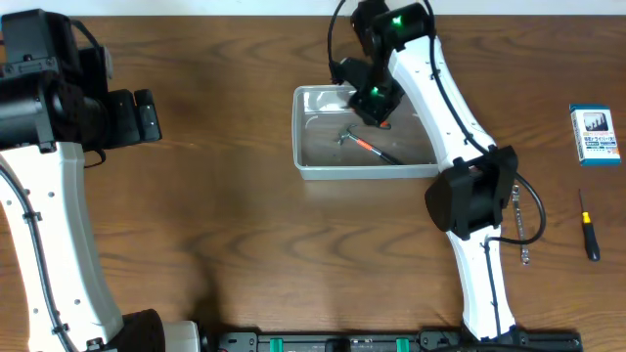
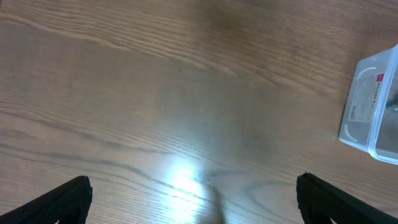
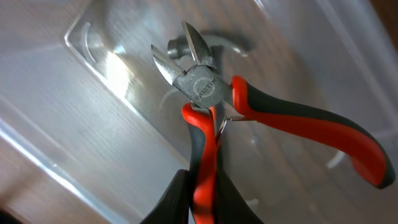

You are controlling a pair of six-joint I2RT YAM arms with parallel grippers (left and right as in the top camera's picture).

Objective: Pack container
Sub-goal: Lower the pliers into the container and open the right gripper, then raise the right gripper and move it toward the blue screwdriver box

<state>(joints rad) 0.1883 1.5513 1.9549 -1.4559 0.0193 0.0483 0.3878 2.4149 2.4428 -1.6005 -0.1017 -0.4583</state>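
Note:
The clear plastic container (image 1: 296, 137) stands at the table's middle back, and its corner shows at the right edge of the left wrist view (image 2: 373, 106). My right gripper (image 1: 377, 110) hangs over its back right part, shut on one handle of red-and-black side cutters (image 3: 202, 87). The fingertips (image 3: 202, 180) pinch that handle, the other handle splays right, and the cutter head points down at the container floor (image 3: 81, 68). A small tool with an orange-and-black handle (image 1: 370, 147) lies inside. My left gripper (image 1: 152, 114) is far left, open over bare wood (image 2: 194, 199).
A blue-and-white box (image 1: 595, 134) lies at the far right. Below it is a small black-handled screwdriver (image 1: 587, 225). A slim metal tool (image 1: 521, 230) lies beside the right arm's base link. Wood tabletop stretches between the left arm and the container.

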